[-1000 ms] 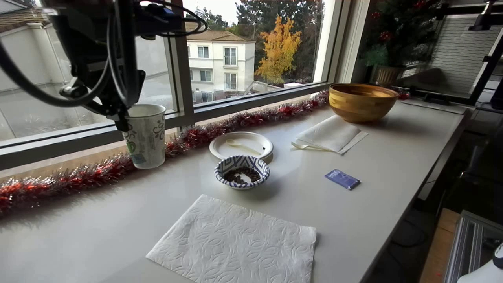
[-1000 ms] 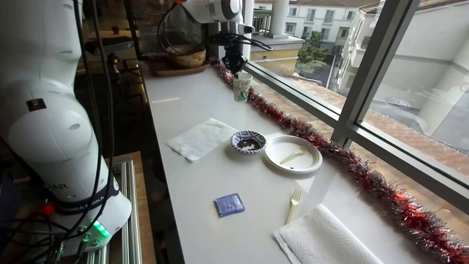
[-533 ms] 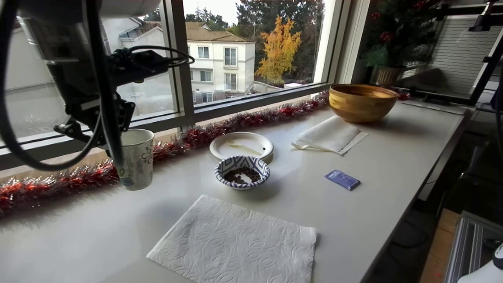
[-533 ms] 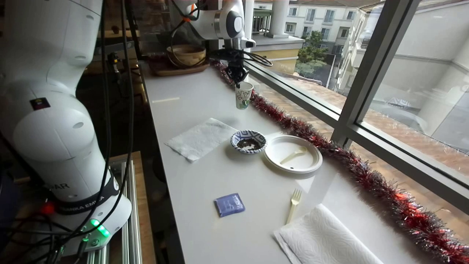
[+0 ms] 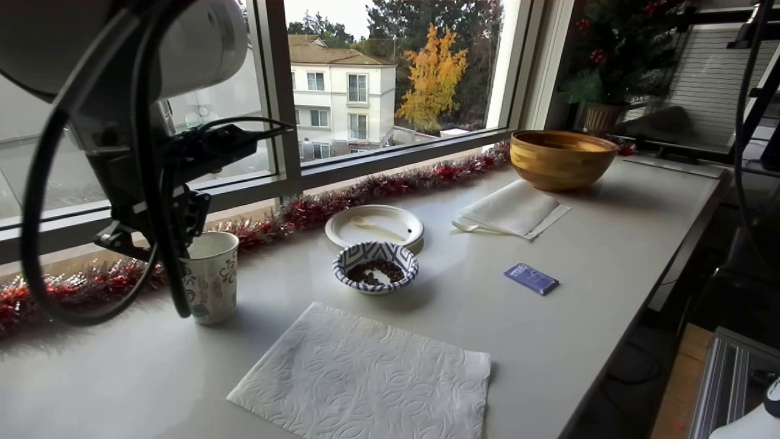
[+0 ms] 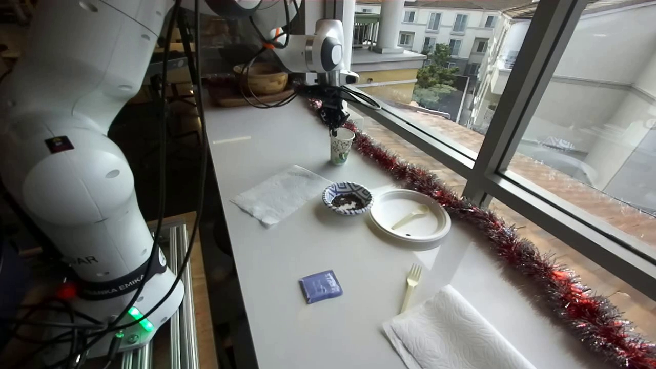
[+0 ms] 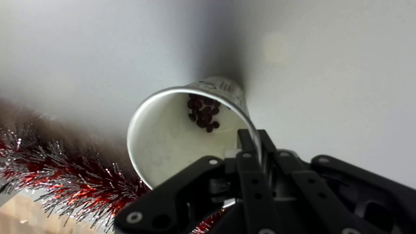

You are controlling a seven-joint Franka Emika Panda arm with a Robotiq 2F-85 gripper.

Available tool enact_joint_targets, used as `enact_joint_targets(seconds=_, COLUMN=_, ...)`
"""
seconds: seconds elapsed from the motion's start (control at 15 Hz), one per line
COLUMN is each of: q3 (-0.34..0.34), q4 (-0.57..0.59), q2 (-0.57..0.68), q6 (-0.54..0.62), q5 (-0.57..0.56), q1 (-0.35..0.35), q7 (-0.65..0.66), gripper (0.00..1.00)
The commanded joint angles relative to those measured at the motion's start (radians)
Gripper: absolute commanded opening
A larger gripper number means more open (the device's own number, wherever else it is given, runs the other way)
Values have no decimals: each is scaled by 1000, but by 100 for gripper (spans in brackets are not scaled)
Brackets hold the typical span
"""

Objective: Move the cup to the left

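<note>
The cup (image 5: 214, 286) is a pale paper tumbler with a printed swirl pattern, upright near the window side of the table. It also shows in an exterior view (image 6: 342, 148) and in the wrist view (image 7: 175, 139), where dark beans (image 7: 204, 112) lie inside it. My gripper (image 7: 254, 138) is starting to open at the cup's rim, one finger inside and one outside. The gripper is above the cup in both exterior views (image 5: 183, 251) (image 6: 334, 132). The cup's base is at or very close to the table; I cannot tell whether it touches. Cables partly hide the cup's side.
A patterned bowl (image 5: 376, 289) with dark beans and a white plate (image 5: 332, 230) with a spoon stand near the cup. A flat paper towel (image 5: 372, 378) lies in front. Red tinsel (image 6: 492, 228) runs along the window. A blue packet (image 6: 321, 286) and a wooden bowl (image 5: 560, 167) are farther off.
My gripper has lowered the cup from well above the table to its surface or just over it, and is now starting to open at the rim. The other objects have not moved.
</note>
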Motion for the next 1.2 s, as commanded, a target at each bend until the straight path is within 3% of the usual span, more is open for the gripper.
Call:
enact_joint_targets(seconds=0.0, q3=-3, q4=53, q2=-14, q6=-89, q5=29, q1=26, q7=-17, gripper=42)
enact_joint_targets(seconds=0.4, q3=7, q4=22, q2=-204, q6=-338, q5=75, q1=14, q7=31, gripper=83)
enact_joint_targets(seconds=0.53, q3=29, q4=-59, q2=-307, q6=-279, q5=122, q1=-30, q7=-27, gripper=97)
enact_joint_targets(seconds=0.67, q3=40, q4=-166, q2=-413, q6=-158, q5=180, q1=-73, q7=-81, gripper=100)
enact_joint_targets(seconds=0.87, q3=39, q4=-289, q2=-551, q6=-120, q5=233, q1=-118, q7=-153, gripper=100)
enact_joint_targets(seconds=1.07, q3=27, q4=-392, q2=-696, q6=-233, q5=274, q1=-158, q7=-180, gripper=100)
enact_joint_targets(seconds=1.13, q3=22, q4=-397, q2=-734, q6=-317, q5=315, q1=-171, q7=-175, gripper=100)
